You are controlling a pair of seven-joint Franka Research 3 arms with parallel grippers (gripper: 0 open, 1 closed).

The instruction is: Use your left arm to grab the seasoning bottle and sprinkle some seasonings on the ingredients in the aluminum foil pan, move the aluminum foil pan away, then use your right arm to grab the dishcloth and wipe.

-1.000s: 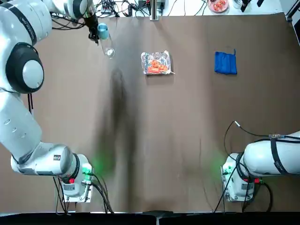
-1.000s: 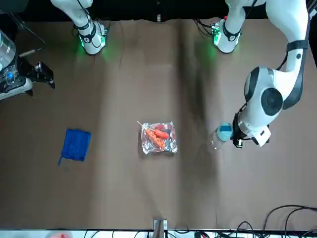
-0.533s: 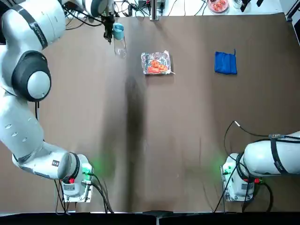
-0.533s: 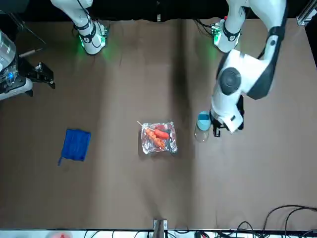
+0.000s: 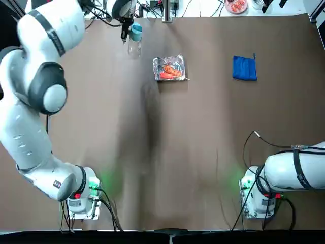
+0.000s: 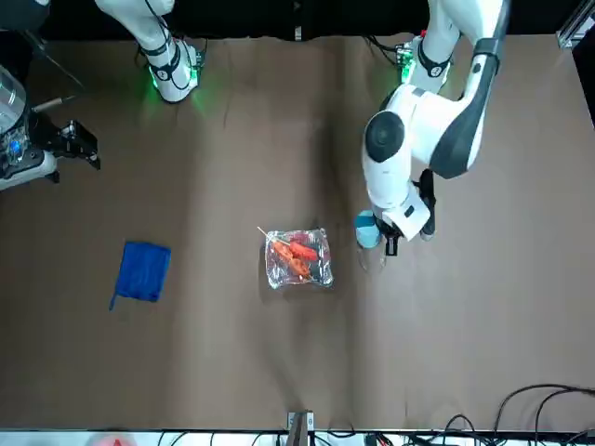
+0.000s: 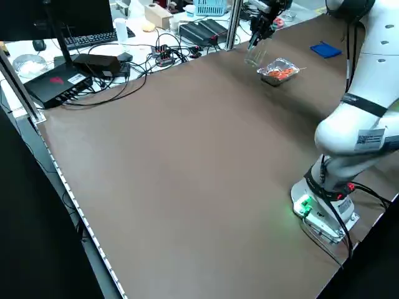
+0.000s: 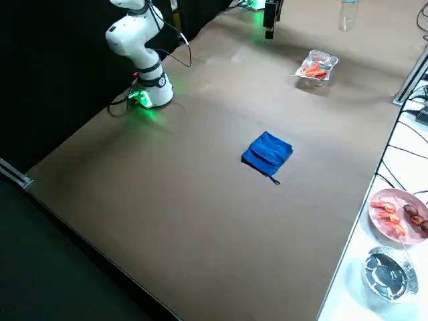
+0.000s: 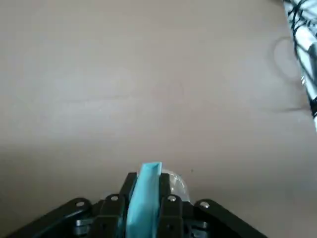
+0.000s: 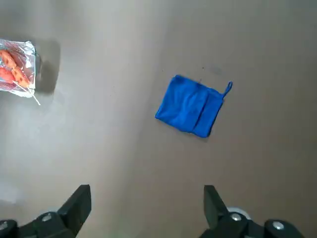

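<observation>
Two white robot arms stand at the near edge of the brown-covered counter (image 5: 203,127), their bases glowing green. The right arm (image 5: 299,170) reaches out past the right side; its tool (image 10: 147,186) hangs over the counter's right side, fingers wide apart with nothing between them.

Farther out, the aluminum foil pan (image 5: 169,68) lies on the counter, left of the dishcloth (image 5: 244,68) and well apart from it. Inside the crinkled silver foil are the orange-red ingredients (image 10: 13,69), with a thin wooden skewer (image 10: 33,97) poking out on the cloth's side. The dishcloth is blue and folded flat, a small loop at its far right corner.

The left arm (image 5: 43,84) stretches farther still, to the left of the pan. Its tool (image 9: 147,174) is clamped on the light blue cap of the clear plastic seasoning bottle (image 5: 134,47). The bottle is cap up, raised over the counter beside the pan and a little beyond it, not touching it.

Past the far edge, a white desk holds tangled black cables (image 7: 140,68), a keyboard (image 7: 90,38), a pink plate (image 8: 401,237) of food and a shiny round bowl (image 8: 390,275).
</observation>
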